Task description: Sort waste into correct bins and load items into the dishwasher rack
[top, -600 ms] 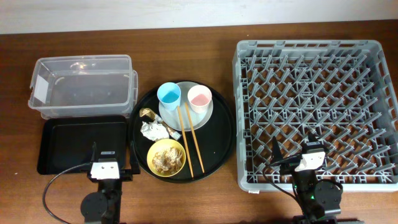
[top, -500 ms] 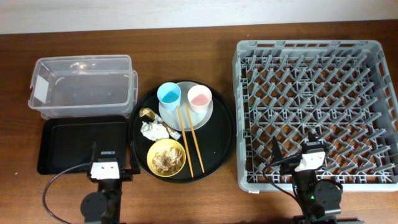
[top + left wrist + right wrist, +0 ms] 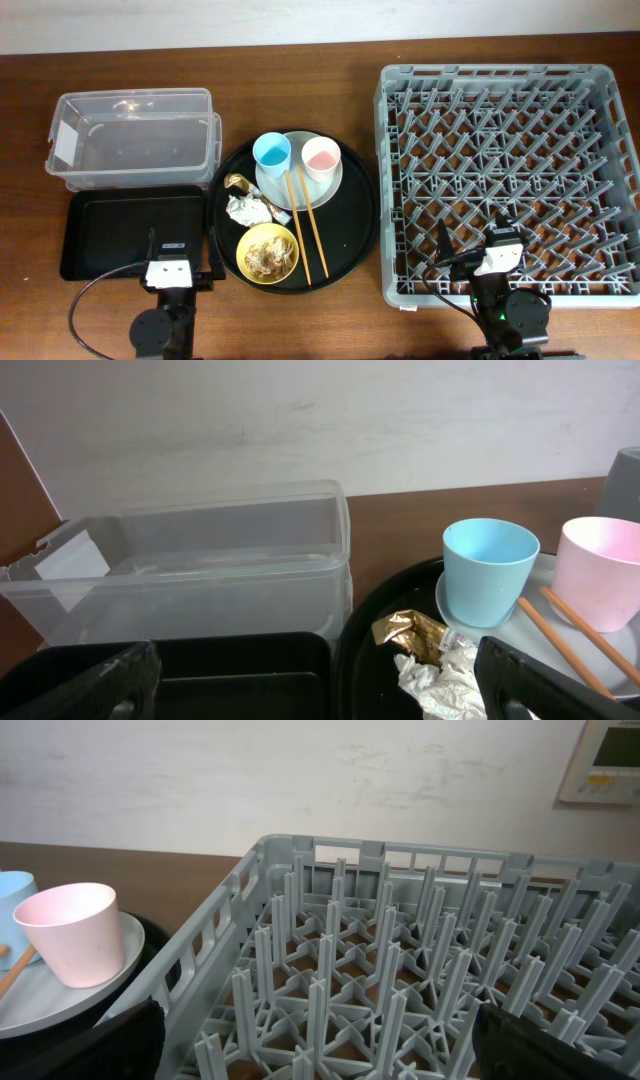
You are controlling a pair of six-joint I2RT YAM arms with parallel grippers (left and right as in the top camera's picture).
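On the large round black tray [image 3: 350,235] lie a foil wrapper [image 3: 245,205], a yellow bowl [image 3: 267,253] of beige food scraps, wooden chopsticks [image 3: 308,222], and a grey-blue plate [image 3: 331,185] bearing a light-blue cup [image 3: 271,154] and a pink cup [image 3: 321,158]. The clear tub [image 3: 133,138] and the black rectangular tray [image 3: 132,232] stand at the left. The grey rack [image 3: 508,180] is at the right. My left gripper [image 3: 170,268] is open and empty at the black tray's front edge. My right gripper [image 3: 497,250] is open and empty over the rack's front edge.
The left wrist view shows the clear tub [image 3: 190,565], the blue cup [image 3: 488,570], the pink cup [image 3: 600,570] and the wrapper [image 3: 415,635]. The right wrist view shows the rack's pegs [image 3: 400,980] and the pink cup [image 3: 68,930]. A white wall stands behind the table.
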